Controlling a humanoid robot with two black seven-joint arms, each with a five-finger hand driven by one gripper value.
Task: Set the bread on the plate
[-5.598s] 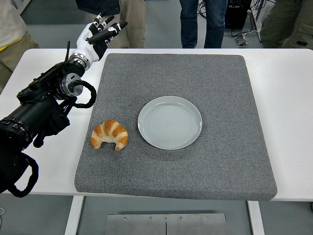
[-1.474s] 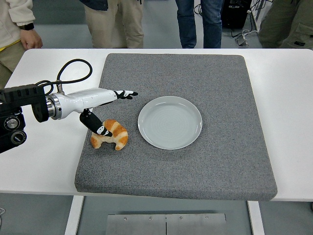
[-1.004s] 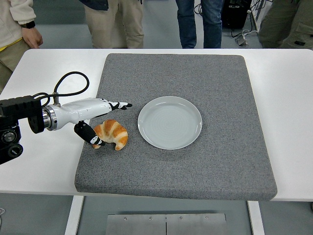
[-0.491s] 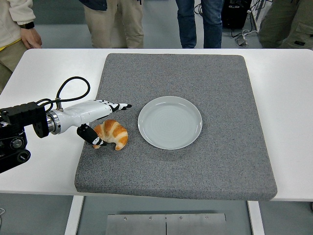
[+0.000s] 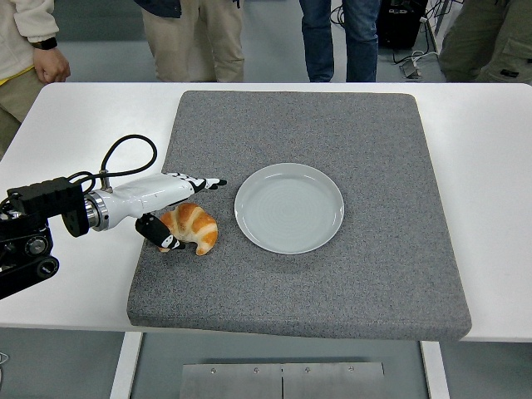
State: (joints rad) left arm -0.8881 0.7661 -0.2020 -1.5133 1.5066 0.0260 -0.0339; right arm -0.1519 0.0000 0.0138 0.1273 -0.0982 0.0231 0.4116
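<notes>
A golden croissant lies on the grey mat, left of an empty pale plate. My left hand reaches in from the left and brackets the croissant's left end. Its fingers stretch out flat just behind the bread, and its thumb presses against the bread's near left side. The hand is spread, not closed on the croissant. The croissant rests on the mat. My right arm does not show.
The grey mat covers the middle of the white table. Several people stand along the far edge. A black cable loops up from my left forearm.
My left hand came down from the far left corner to the croissant. Over the last second it shifted slightly right, thumb staying against the bread. The croissant has not moved.
</notes>
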